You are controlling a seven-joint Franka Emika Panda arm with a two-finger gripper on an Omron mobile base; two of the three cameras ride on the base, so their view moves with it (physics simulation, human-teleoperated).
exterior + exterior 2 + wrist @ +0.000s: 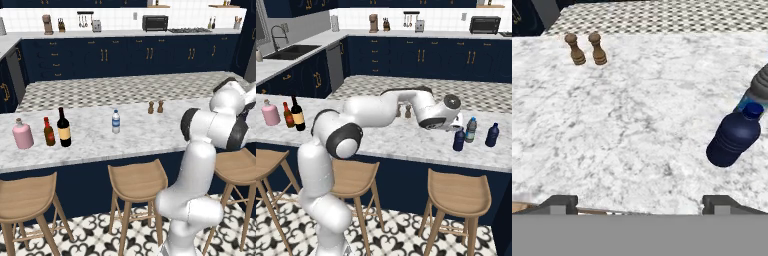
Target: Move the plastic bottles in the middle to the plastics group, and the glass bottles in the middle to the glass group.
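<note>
- A dark navy bottle (459,140) stands upright on the marble counter (406,137), long axis vertical and cap up, just beside the clear grey bottle with a blue cap (471,129) and near the dark blue bottle (492,135) at the counter's right end
- In the hand view the navy bottle (734,139) sits at right, touching or overlapping the clear bottle (755,92) behind it
- The other blue-capped clear bottle (116,121) stands upright alone mid-counter, well apart from both groups
- The tall black wine bottle (63,128) stands upright, neck up, just beside the small brown bottle (49,132) and near the pink jug (22,134) at the left end
- The arm reaches right across the counter, elbow raised, its hand above the navy bottle; the gripper (641,202) is spread wide, holding nothing
- Two wooden shakers (586,48) stand beyond
</note>
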